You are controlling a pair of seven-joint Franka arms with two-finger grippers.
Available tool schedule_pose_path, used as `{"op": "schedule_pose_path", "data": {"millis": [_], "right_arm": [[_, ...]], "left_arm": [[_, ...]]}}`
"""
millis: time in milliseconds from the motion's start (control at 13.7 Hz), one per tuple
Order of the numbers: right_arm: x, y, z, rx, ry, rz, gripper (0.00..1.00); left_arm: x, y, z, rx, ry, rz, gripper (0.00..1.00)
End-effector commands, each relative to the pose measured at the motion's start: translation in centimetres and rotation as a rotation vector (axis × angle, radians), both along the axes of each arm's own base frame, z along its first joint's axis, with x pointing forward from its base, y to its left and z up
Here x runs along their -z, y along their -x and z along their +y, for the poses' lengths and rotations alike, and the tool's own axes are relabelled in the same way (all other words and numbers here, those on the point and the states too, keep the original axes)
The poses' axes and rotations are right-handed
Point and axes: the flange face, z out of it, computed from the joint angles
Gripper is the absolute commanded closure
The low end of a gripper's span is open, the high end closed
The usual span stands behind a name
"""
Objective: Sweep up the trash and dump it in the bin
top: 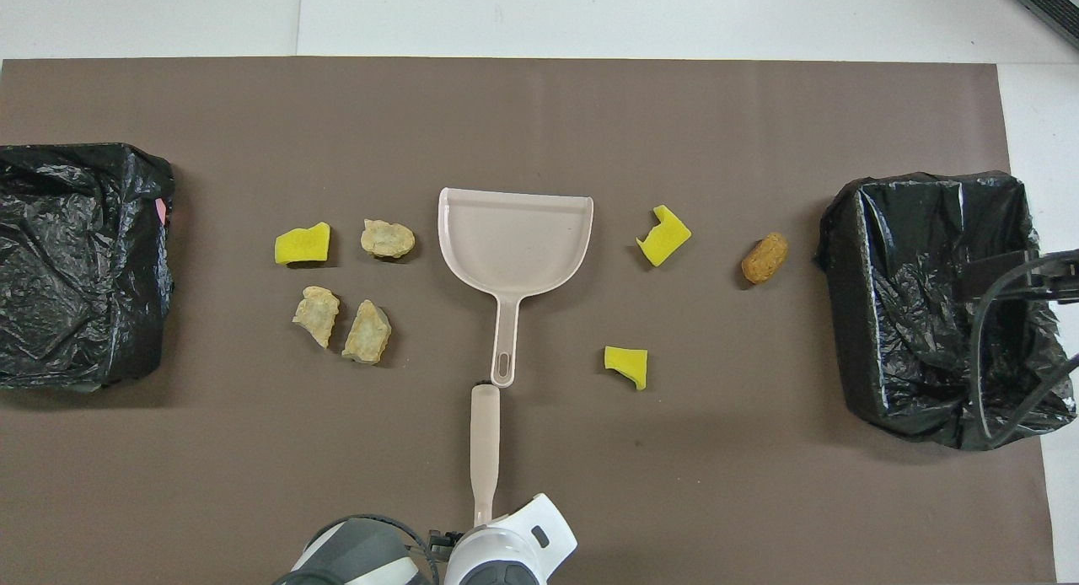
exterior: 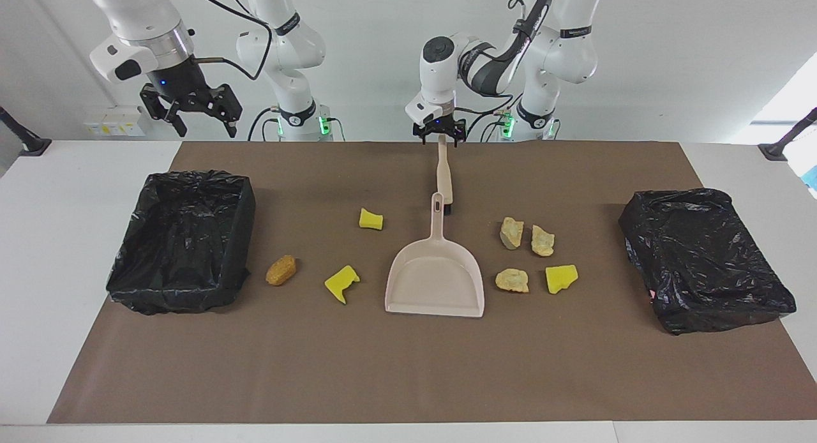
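Several scraps of trash lie on the brown mat beside a beige dustpan (exterior: 435,277) (top: 514,239). Toward the right arm's end are a yellow scrap (exterior: 371,219), a second yellow one (exterior: 341,282) and an orange-brown one (exterior: 281,269). Toward the left arm's end lie three tan scraps (exterior: 511,232) and a yellow one (exterior: 561,277). A beige brush (exterior: 444,175) (top: 484,442) lies nearer to the robots than the pan. My left gripper (exterior: 438,138) is open, its fingers either side of the brush handle's end. My right gripper (exterior: 194,117) hangs open, high over the black-lined bin (exterior: 246,200) (top: 851,231).
A second box wrapped in black bag (exterior: 702,258) (top: 76,265) sits at the left arm's end of the mat. Bare brown mat (exterior: 408,366) stretches from the dustpan's mouth to the mat's edge farthest from the robots.
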Motion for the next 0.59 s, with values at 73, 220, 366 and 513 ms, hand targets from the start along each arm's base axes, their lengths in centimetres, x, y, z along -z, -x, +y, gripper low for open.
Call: {"op": "schedule_pose_path", "data": {"millis": [73,220,366,513], "right_arm": [[2.6,-1.5,3.5,-0.030,-0.001,0.054,0.00],[2.9,-2.2,5.5,-0.004,-0.008,0.003,0.00],[3.6,-2.5,7.1,0.011,-0.001,0.007,0.00],[4.4,-3.0,8.9,0.028,-0.005,-0.002,0.00]], "left_arm": [[0.1,0.6,0.4,-0.012,0.011,-0.008,0.18],[0.1,0.7,0.4,-0.012,0.010,-0.007,0.65],[0.1,0.7,0.4,-0.021,0.007,-0.007,0.75],[0.2,0.6,0.5,-0.024,0.003,-0.004,1.00]]}}
